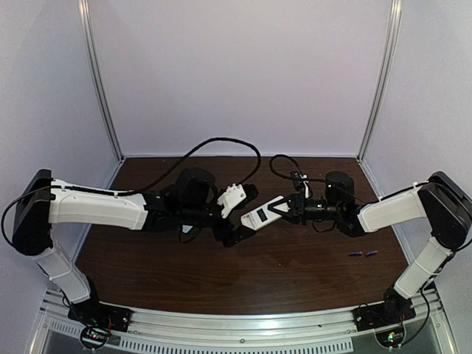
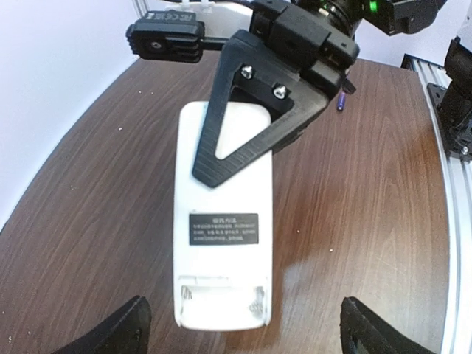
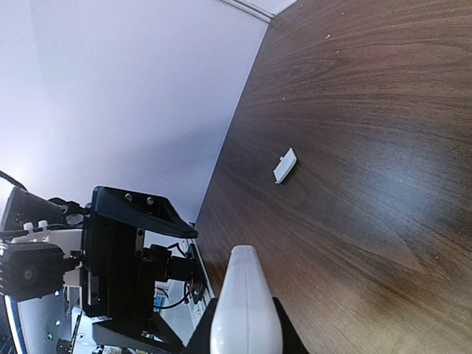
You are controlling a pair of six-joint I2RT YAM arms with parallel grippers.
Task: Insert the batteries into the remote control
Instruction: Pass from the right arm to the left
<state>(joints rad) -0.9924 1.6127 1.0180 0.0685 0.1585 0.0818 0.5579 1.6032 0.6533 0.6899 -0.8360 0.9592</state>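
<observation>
The remote control (image 2: 221, 243) is held above the table with its white back up, showing a dark label and an open, empty battery recess (image 2: 221, 299) at its free end. My right gripper (image 2: 269, 110) is shut on its far end; it shows edge-on in the right wrist view (image 3: 243, 310). In the top view the remote (image 1: 259, 216) sits mid-table between both grippers. My left gripper (image 2: 247, 335) is open wide, its fingers (image 2: 129, 328) either side of the recess end, not touching. Two purple-blue batteries (image 1: 363, 254) lie at the right; one shows in the left wrist view (image 2: 341, 101).
A small loose white flat piece (image 3: 285, 166) lies on the brown table (image 1: 221, 273). Black cables (image 1: 221, 141) loop over the back of the table. White walls close in the back and sides. A metal rail (image 1: 243, 324) runs along the near edge.
</observation>
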